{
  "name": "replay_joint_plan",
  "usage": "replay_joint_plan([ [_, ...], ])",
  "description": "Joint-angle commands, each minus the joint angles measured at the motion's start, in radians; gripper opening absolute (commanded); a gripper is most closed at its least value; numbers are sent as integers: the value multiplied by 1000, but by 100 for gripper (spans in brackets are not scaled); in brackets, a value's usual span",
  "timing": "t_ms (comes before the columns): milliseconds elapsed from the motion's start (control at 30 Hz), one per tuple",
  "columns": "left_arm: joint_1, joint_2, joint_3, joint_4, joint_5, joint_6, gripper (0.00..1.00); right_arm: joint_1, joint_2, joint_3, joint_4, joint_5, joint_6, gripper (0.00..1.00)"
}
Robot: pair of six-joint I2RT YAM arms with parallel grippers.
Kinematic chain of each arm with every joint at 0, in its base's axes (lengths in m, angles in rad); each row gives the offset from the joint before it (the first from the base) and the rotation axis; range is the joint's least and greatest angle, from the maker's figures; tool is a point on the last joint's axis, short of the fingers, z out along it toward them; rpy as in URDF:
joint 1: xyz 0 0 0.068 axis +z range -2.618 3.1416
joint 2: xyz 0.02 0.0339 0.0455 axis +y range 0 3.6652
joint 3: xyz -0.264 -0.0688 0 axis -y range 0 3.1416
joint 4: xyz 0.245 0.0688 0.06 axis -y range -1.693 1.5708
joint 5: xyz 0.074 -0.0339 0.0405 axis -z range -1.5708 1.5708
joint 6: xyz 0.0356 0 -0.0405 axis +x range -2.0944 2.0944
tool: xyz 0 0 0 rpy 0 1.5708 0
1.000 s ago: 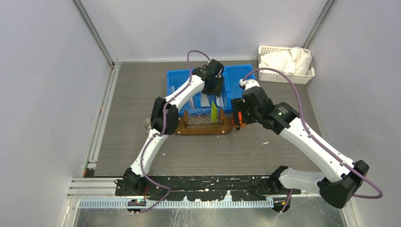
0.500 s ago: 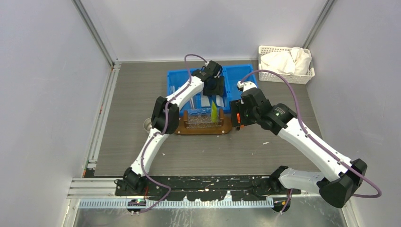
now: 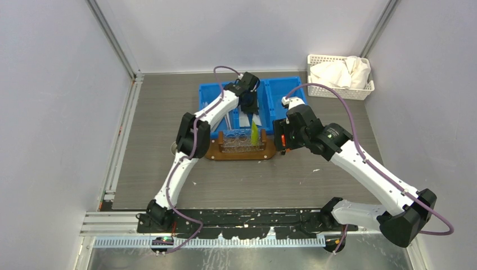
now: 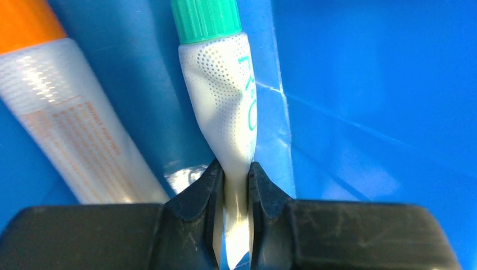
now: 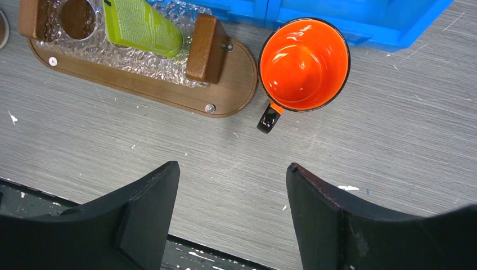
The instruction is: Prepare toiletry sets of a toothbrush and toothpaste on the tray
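The left hand (image 4: 236, 183) is closed on the middle of the teal-capped toothpaste (image 4: 225, 107), which lies in the blue bin (image 4: 371, 84) beside an orange-capped tube (image 4: 73, 129); whether it is lifted yet, this close view hardly shows. The right hand (image 5: 232, 185) hangs open over the surface (image 5: 169, 149) near the tray (image 5: 233, 93), which already carries a yellow-green tube (image 5: 140, 22)

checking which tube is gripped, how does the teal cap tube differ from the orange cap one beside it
The teal-capped tube is pinched around its middle by the left hand; the orange-capped tube lies free. The teal-capped tube carries teal dots, the orange-capped tube orange print. Both are white, in the blue bin.
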Motion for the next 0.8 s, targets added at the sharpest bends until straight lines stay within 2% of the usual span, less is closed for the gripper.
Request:
replay_joint_plan([
  [0, 34, -83, -106, 36, -5, 15, 11, -4, 1, -5, 47, -15, -1, 74],
  [233, 39, -267, -115, 159, 88, 28, 11, -4, 20, -9, 60, -37, 9, 73],
  [500, 51, -407, -119, 279, 179, 13, 11, -3, 18, -9, 63, -38, 20, 72],
  [667, 62, -566, -298, 425, 227, -46, 11, -3, -28, -11, 88, -2, 50, 72],
  [767, 70, -708, -459, 528, 240, -91, 11, -3, -118, -72, 230, -50, 116, 74],
])
